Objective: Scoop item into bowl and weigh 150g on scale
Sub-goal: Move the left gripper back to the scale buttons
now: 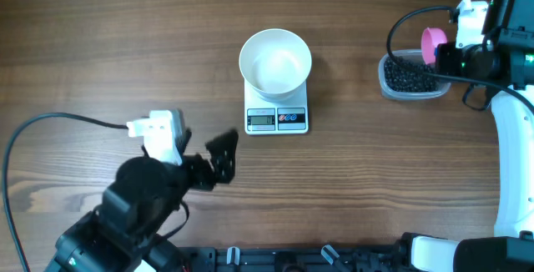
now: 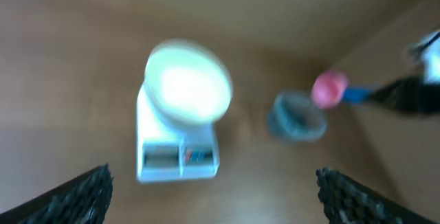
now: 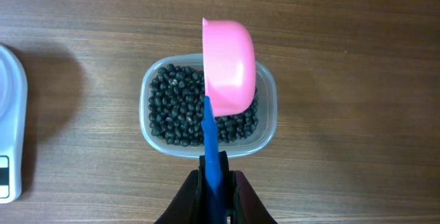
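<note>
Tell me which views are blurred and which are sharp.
Left wrist: blurred throughout, the bowl a glaring white smear and the scale soft-edged. Right wrist: sharp, with single beans and the pink scoop crisp. Overhead: sharp and evenly lit.

no legible text or digits anywhere, not even on the scale (image 1: 276, 120)

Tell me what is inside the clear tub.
Small black beans lie in the clear tub. The pink scoop, held in the right gripper, covers some beans; contact with them cannot be judged.
</note>
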Available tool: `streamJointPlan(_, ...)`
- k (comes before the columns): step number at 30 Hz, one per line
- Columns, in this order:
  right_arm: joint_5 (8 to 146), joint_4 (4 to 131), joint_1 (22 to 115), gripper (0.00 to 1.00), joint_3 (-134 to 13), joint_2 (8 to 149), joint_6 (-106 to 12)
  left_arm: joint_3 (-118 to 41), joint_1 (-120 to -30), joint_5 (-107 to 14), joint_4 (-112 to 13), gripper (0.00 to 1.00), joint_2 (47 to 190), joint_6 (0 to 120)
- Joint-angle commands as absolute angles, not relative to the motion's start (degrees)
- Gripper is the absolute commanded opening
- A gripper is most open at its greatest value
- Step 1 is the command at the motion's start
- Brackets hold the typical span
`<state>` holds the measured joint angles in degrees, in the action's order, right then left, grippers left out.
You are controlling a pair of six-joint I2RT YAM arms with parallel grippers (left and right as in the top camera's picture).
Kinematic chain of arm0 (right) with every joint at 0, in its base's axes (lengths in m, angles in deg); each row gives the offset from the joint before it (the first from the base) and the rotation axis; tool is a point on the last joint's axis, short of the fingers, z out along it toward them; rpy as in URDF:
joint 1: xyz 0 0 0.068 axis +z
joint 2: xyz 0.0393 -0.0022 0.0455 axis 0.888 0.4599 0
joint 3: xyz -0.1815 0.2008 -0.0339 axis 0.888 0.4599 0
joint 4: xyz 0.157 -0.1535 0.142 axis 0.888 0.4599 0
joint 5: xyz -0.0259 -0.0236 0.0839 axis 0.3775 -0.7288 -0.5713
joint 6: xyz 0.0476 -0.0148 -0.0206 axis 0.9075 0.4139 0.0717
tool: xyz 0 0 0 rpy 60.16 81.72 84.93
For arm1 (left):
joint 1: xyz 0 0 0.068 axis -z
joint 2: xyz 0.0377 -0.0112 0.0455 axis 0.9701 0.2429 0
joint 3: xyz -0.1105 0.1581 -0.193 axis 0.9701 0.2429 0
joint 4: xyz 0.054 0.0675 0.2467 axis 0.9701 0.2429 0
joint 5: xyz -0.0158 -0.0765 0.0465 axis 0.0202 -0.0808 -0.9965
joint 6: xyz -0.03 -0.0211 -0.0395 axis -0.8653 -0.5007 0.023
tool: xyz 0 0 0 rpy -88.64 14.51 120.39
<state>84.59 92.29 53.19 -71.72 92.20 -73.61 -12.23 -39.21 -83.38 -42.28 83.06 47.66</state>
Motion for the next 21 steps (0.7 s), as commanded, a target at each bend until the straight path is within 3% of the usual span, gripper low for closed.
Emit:
streamJointPlan(1, 83.7, 92.2, 53.1, 0.04, -71.6, 91.5, -72.8, -12.4, -39.6, -87.1, -47.3, 1.0, 84.7, 52.1)
streamJointPlan(10, 83.7, 92.2, 53.1, 0.04, -71.6, 91.5, -72.8, -18.4, -39.4, -84.1, -46.7, 1.0, 109.3, 53.7)
streamJointPlan(15, 83.7, 91.5, 53.1, 0.04, -71.6, 91.5, -72.8, -30.3, -39.4, -82.7, -31.5, 1.0, 121.3, 66.3)
streamJointPlan(21, 83.7, 91.0, 53.1, 0.04, -71.6, 91.5, -72.8, -30.4, -39.4, -77.6, -31.7, 1.0, 122.0, 79.7)
